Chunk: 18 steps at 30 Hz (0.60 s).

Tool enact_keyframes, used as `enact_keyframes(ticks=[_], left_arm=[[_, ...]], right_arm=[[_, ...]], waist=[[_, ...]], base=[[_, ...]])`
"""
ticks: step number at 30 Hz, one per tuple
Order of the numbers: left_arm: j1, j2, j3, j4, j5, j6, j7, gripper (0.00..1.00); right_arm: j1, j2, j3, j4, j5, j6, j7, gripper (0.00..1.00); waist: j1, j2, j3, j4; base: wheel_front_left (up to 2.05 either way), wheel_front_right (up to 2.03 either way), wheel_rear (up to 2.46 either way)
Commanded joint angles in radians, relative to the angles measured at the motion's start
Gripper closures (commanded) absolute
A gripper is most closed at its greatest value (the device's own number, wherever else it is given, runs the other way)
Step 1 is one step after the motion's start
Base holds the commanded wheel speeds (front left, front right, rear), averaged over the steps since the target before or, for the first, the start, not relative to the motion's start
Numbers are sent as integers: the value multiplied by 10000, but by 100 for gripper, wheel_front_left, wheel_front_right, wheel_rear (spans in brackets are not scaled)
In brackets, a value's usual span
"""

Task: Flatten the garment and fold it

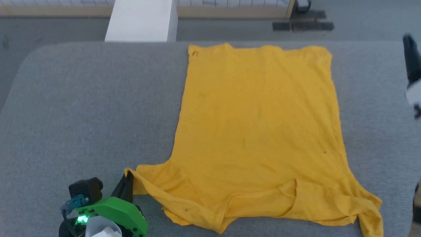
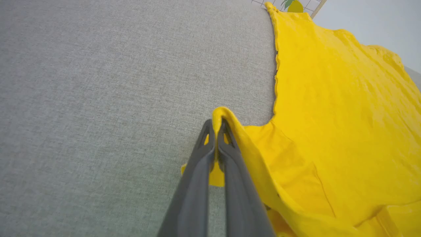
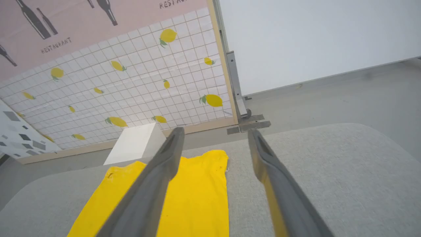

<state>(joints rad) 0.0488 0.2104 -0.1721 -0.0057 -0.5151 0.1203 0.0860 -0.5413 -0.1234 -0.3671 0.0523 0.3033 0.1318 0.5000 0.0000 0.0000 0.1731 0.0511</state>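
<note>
The garment [image 1: 260, 131], a bright yellow T-shirt, lies spread on the grey table with its plain side up, hem at the far edge, sleeves and collar near me. My left gripper [image 1: 126, 182] is shut on the tip of the near left sleeve [image 2: 221, 115], lifting a small fold of cloth off the table. The right sleeve [image 1: 368, 210] lies rumpled at the near right. In the right wrist view my right gripper [image 3: 215, 133] stands open above the table with nothing between its fingers, looking over the garment's far part [image 3: 194, 194]. A dark blurred part of that arm [image 1: 411, 62] shows at the right edge.
The grey padded table [image 1: 82, 108] stretches bare to the left of the garment and to its right [image 3: 329, 171]. A white block [image 1: 141, 19] stands beyond the far edge. Behind it are a tiled lemon-print panel [image 3: 131, 82] and a metal bracket [image 3: 246, 118] on the floor.
</note>
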Motion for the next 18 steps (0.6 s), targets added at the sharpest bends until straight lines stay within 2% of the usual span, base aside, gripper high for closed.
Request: enact_keyframes(ticks=[1,6,11,18], left_arm=[[-182,-90,1,-178,57,80,14,100],[-232,-259,-73,-845,48,251,46,100],[-277,-425,-222,-1492,94,279,-140,100],[-480,-694,-581,-1911,173,186,-412,100]], right_arm=[[-686,-56,93,489,-290,-11,-33,0],[-2833,-575,621,2047,-1412,-11,391,0],[-4670,-1051,798,3327,-2520,-11,1657,0],[-5895,-1515,614,4151,-3964,-11,3430,0]], waist=[[0,0,1479,587],[0,0,2774,1096],[0,0,3853,1654],[0,0,4843,2243]], base=[[0,0,0],[0,0,0],[0,0,0],[0,0,0]])
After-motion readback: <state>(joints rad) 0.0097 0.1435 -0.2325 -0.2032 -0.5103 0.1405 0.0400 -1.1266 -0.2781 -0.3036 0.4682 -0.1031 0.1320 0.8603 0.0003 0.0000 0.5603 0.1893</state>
